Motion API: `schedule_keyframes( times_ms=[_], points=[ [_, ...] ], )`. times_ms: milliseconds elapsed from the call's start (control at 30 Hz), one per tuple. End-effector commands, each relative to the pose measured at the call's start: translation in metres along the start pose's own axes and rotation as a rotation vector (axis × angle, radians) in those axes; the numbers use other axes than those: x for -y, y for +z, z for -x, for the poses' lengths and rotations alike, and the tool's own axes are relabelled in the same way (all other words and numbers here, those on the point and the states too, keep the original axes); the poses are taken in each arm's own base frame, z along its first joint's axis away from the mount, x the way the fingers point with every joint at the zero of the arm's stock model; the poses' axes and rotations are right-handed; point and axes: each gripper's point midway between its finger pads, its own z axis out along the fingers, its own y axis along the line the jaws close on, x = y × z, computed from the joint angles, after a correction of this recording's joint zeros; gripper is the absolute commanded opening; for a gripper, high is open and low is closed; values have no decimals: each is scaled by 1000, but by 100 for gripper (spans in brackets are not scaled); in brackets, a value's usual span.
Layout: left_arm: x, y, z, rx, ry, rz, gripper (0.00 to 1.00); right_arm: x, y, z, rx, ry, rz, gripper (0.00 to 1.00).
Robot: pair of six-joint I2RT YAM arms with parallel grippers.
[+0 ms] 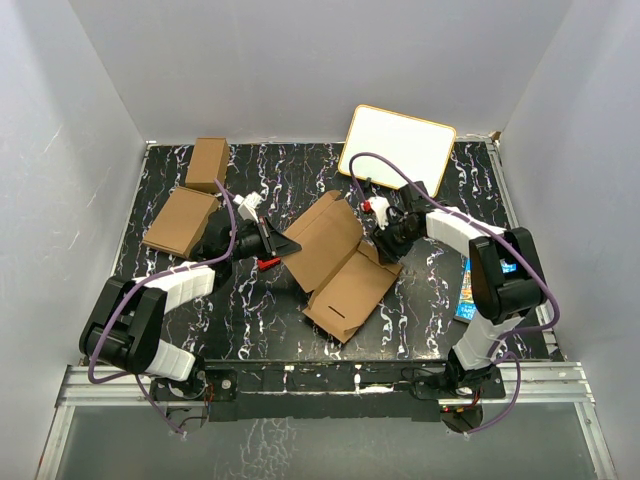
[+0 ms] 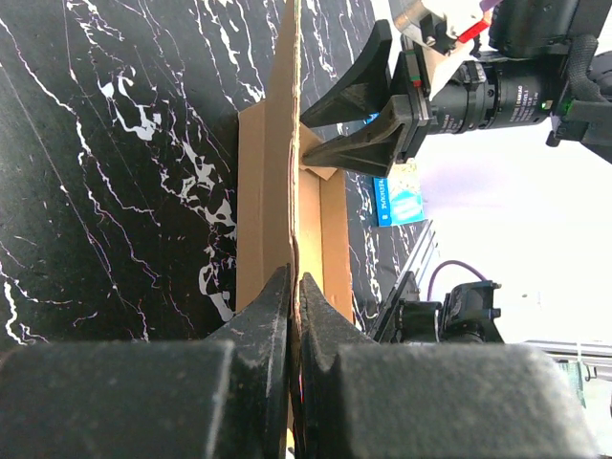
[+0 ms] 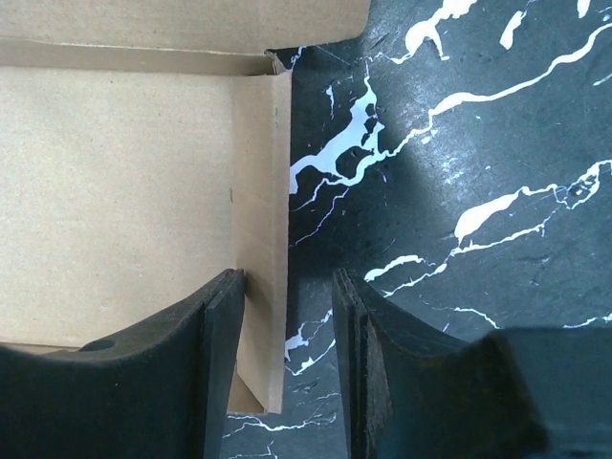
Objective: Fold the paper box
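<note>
The black white-veined table (image 1: 250,320) carries the paper box (image 1: 335,265). Left of the box and farther back lie a small carton (image 1: 208,163) and a bigger carton (image 1: 180,222). A white board (image 1: 397,142) lies behind it and a blue packet (image 1: 467,285) to its right.

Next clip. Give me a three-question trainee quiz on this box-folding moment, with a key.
1. True or false: the left hand is shut on a raised panel of the paper box.
2. The right hand is: A) open, straddling a box flap; B) shut on nothing; C) out of view.
3. How many other brown cartons appear in the top view?
Key: 1 true; 2 A; 3 two.
</note>
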Motion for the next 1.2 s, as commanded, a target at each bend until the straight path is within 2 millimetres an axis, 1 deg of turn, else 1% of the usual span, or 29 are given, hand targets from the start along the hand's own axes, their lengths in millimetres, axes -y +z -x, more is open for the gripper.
schedule_keyframes(
  times_ms=[0, 133, 167, 200, 267, 333, 433, 533, 567, 633, 667, 733, 867, 1067, 1100, 1167],
  points=[
    [16, -1, 9, 11, 51, -59, 0, 5, 12, 9, 30, -27, 2, 45],
    [16, -1, 8, 6, 54, -62, 0, 7, 19, 6, 16, -32, -17, 41],
    [16, -1, 8, 5, 55, -61, 0, 8, 20, 5, 12, -32, -25, 38],
    [15, -1, 8, 6, 57, -60, 0, 9, 20, 3, 6, -31, -38, 25],
    [14, -1, 8, 4, 61, -54, 0, 14, 20, 1, -6, -23, -70, 10],
    [14, -1, 8, 3, 69, -46, 0, 19, 17, 0, -17, -21, -109, 8],
    [14, -2, 9, 2, 79, -39, 0, 24, 15, -5, -37, -26, -161, 8],
    [15, -2, 12, 4, 87, -36, 0, 18, 16, -6, -40, -28, -132, 9],
    [15, -2, 11, 1, 88, -36, 0, 15, 16, -4, -35, -28, -116, 13],
    [15, -2, 12, 2, 90, -36, 0, 12, 16, -1, -24, -24, -99, 26],
    [15, -1, 12, 2, 92, -36, 0, 11, 16, 0, -20, -23, -91, 30],
    [16, -1, 13, -1, 94, -37, 0, 9, 7, 13, 22, -31, -91, 35],
    [16, 0, 12, -9, 94, -39, 0, 7, 8, 23, 53, -26, -69, 38],
    [16, 1, 13, -13, 96, -43, 0, 9, 7, 39, 94, -26, -63, 39],
    [17, 1, 13, -14, 96, -44, 0, 10, 14, 35, 79, -17, -56, 39],
    [17, 1, 13, -17, 96, -44, 0, 12, 18, 36, 76, -17, -63, 39]
  ],
)
